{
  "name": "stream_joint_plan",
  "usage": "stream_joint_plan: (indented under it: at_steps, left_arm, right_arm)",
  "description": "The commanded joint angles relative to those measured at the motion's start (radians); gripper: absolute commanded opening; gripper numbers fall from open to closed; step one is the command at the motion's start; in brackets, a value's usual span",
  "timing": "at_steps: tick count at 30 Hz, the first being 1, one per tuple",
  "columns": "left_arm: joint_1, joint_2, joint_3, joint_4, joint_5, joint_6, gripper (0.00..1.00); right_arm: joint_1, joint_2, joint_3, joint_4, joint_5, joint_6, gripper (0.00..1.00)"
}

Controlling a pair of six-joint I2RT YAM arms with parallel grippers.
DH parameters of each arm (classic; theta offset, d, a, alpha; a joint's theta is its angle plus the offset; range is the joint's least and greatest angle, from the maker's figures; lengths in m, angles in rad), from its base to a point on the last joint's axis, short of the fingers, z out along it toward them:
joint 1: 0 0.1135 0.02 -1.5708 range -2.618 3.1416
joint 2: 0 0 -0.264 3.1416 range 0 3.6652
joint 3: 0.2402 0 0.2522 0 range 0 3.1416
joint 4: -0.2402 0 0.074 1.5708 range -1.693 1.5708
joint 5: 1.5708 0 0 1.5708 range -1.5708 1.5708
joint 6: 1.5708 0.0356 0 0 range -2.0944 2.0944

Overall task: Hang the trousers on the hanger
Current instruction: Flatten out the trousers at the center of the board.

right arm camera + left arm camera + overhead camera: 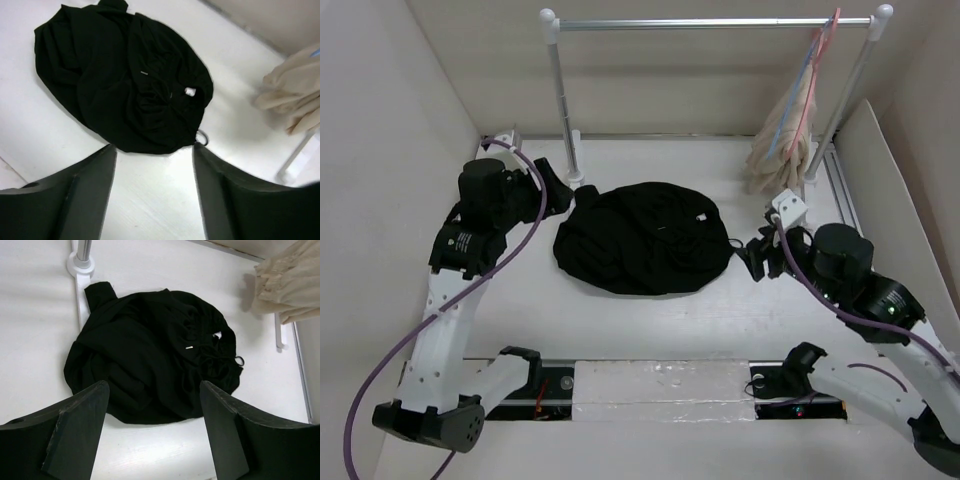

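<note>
The black trousers (642, 238) lie in a crumpled round heap in the middle of the table. They also show in the left wrist view (150, 360) and the right wrist view (120, 80). The light-blue hanger (804, 75) hangs at the right end of the rail, beside a pink hanger. My left gripper (563, 196) is open and empty at the heap's left edge, its jaws wide apart (154, 387). My right gripper (752, 256) is open and empty just right of the heap (154, 147).
A beige garment (782, 140) hangs from the pink hanger (828, 40) at the back right, also in the wrist views (290, 285) (295, 95). The rail's left post (565, 110) stands just behind the heap, its base (80, 262) close to the cloth. White walls enclose the table.
</note>
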Motion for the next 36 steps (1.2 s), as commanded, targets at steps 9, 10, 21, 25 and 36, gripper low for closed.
stream_joint_plan:
  at_steps: [9, 10, 21, 25, 36]
  left_arm:
    - [0.024, 0.198, -0.132, 0.126, -0.274, -0.195, 0.61]
    - [0.035, 0.217, -0.135, 0.134, -0.262, -0.200, 0.61]
    - [0.050, 0.147, -0.142, 0.245, -0.096, -0.161, 0.63]
    - [0.050, 0.139, -0.173, 0.272, -0.137, -0.151, 0.69]
    - [0.061, 0.522, -0.121, 0.315, -0.211, -0.175, 0.73]
  right_arm:
    - [0.004, 0.264, -0.081, 0.178, 0.064, 0.040, 0.01]
    - [0.004, 0.284, -0.078, 0.187, 0.073, 0.041, 0.01]
    - [0.004, 0.266, -0.074, 0.201, 0.049, 0.044, 0.21]
    - [0.004, 0.231, -0.109, 0.250, 0.059, 0.026, 0.65]
    - [-0.150, 0.724, -0.036, 0.529, -0.101, 0.004, 0.79]
